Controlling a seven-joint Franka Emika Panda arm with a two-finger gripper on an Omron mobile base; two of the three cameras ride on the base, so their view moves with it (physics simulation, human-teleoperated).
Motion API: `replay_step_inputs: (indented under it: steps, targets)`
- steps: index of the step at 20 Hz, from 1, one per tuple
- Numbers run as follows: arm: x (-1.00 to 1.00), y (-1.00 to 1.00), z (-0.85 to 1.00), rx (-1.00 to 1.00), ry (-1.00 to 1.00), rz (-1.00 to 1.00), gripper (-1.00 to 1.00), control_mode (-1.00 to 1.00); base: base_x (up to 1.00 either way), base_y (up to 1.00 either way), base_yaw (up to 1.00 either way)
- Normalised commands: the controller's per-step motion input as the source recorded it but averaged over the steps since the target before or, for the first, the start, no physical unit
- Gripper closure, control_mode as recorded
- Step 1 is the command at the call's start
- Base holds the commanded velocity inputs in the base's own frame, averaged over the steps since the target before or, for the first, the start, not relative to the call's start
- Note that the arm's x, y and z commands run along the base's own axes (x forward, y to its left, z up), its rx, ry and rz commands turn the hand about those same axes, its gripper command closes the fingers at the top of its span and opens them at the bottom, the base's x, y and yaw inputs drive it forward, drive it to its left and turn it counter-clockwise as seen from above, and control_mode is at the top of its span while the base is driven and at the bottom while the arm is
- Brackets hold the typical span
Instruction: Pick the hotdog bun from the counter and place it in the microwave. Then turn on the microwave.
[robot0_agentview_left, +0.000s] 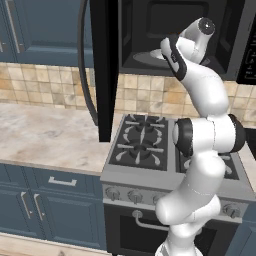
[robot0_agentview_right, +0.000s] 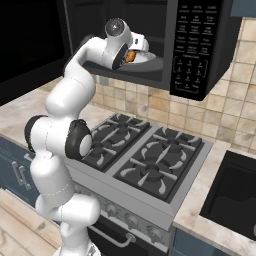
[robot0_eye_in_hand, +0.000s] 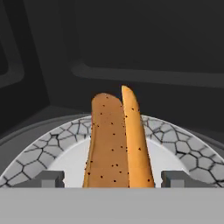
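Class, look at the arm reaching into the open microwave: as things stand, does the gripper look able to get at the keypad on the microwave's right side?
Probably yes. The gripper sits inside the microwave with the hotdog bun; the keypad faces outward, uncovered, once the arm withdraws.

I see a wall of small tan and cream tiles (robot0_agentview_left: 145, 92) behind everything. Below it sits a black gas stove (robot0_agentview_right: 145, 157) with dark grates and a row of round knobs (robot0_agentview_left: 120, 194) on its grey front. Blue cupboards (robot0_agentview_left: 45, 30) hang up high, and more blue cupboard doors (robot0_agentview_left: 30, 212) with silver handles stand below. A dark sink (robot0_agentview_right: 232, 192) is off to the right. The floor (robot0_agentview_right: 15, 215) looks like light wood.
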Motion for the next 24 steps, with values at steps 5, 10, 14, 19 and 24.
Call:
replay_step_inputs:
  steps: [5,10,14,19,24]
  targets:
    - [0.00,0.00,0.00,0.00,0.00,0.00,-1.00,-1.00,0.00,0.00,0.00]
    - [-0.02,-0.01,0.00,0.00,0.00,0.00,-1.00,-1.00,0.00,0.00,0.00]
    - [-0.33,-0.07,0.00,0.00,-0.02,0.00,-1.00,-1.00,0.00,0.00,0.00]
    - [-0.54,-0.09,0.00,0.00,-0.08,0.00,-1.00,-1.00,0.00,0.00,0.00]
    - [-0.54,-0.03,0.00,0.00,-0.10,0.00,-1.00,-1.00,0.00,0.00,0.00]
